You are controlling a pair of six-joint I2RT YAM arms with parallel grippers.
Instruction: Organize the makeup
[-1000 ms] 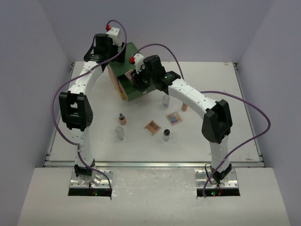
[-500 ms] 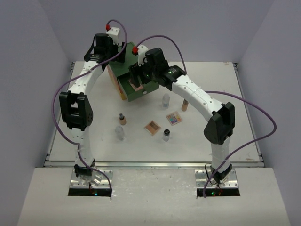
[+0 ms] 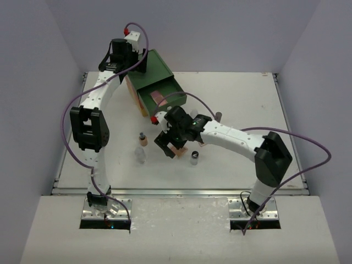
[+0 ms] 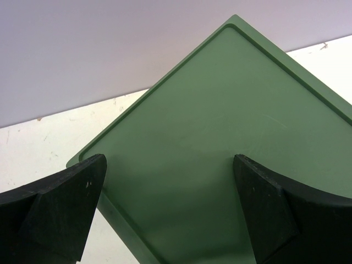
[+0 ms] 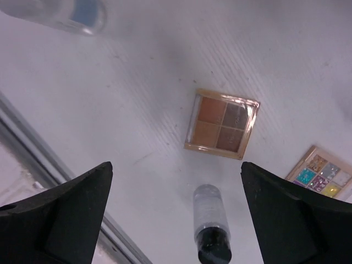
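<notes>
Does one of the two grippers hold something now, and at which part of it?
Nothing is held. The left gripper stands open over the green chest top; the right gripper stands open above the brown palette.

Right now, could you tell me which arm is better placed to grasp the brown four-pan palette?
Right: the right tool hovers open above the brown palette, while the left tool sits over the green drawer chest, away from it.

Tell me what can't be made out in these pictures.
- Top view: the right arm hides the colourful palette; the right wrist view shows part of it.
- Right wrist view: a jar at the top edge is blurred and cut off.
- Top view: the pink thing in the open drawer is too small to name.
- Left wrist view: only the chest's top shows.
</notes>
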